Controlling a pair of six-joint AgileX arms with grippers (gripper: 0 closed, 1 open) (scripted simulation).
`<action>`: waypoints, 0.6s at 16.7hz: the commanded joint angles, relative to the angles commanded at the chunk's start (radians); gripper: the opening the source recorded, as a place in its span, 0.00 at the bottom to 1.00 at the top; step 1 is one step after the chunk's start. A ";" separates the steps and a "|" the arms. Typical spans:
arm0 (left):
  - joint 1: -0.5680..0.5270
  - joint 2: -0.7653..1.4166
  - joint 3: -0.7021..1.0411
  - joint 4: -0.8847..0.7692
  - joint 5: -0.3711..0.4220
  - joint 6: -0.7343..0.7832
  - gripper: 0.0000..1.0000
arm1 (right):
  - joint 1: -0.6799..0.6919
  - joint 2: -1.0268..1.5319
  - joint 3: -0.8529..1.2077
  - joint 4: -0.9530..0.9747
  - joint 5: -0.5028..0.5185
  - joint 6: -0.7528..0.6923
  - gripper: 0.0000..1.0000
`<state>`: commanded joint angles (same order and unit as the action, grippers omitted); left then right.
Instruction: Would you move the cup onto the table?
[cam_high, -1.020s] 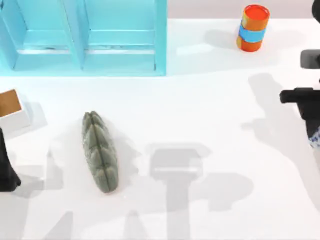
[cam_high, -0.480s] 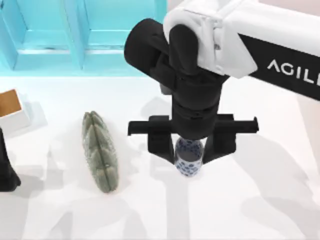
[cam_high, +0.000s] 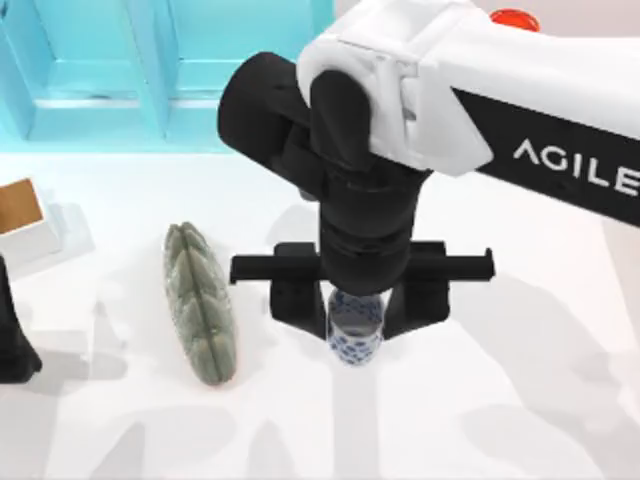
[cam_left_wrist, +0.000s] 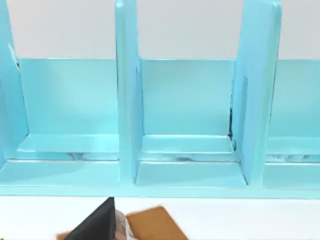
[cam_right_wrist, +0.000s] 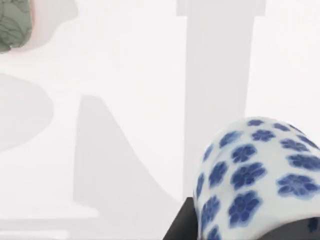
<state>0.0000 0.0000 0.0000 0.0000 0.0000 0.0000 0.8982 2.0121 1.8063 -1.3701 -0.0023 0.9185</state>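
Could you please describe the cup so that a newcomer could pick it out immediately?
On the white table, look under the right arm, right of the grey-green ridged object. The right gripper holds the cup: small, white, dotted with dark blue flowers.

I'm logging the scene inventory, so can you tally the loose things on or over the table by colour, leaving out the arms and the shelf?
White with blue flowers: 1, the cup, held in the right gripper
Grey-green: 1, the ridged object
Orange: 1, the cylinder behind the right arm
White and brown: 1, the box
Total: 4
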 joint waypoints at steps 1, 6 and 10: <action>0.000 0.000 0.000 0.000 0.000 0.000 1.00 | 0.000 0.002 -0.013 0.013 -0.003 0.001 0.00; 0.000 0.000 0.000 0.000 0.000 0.000 1.00 | 0.002 0.020 -0.166 0.192 0.000 0.001 0.00; 0.000 0.000 0.000 0.000 0.000 0.000 1.00 | 0.004 0.027 -0.215 0.244 0.004 0.001 0.00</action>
<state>0.0000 0.0000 0.0000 0.0000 0.0000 0.0000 0.9020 2.0391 1.5916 -1.1262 0.0019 0.9192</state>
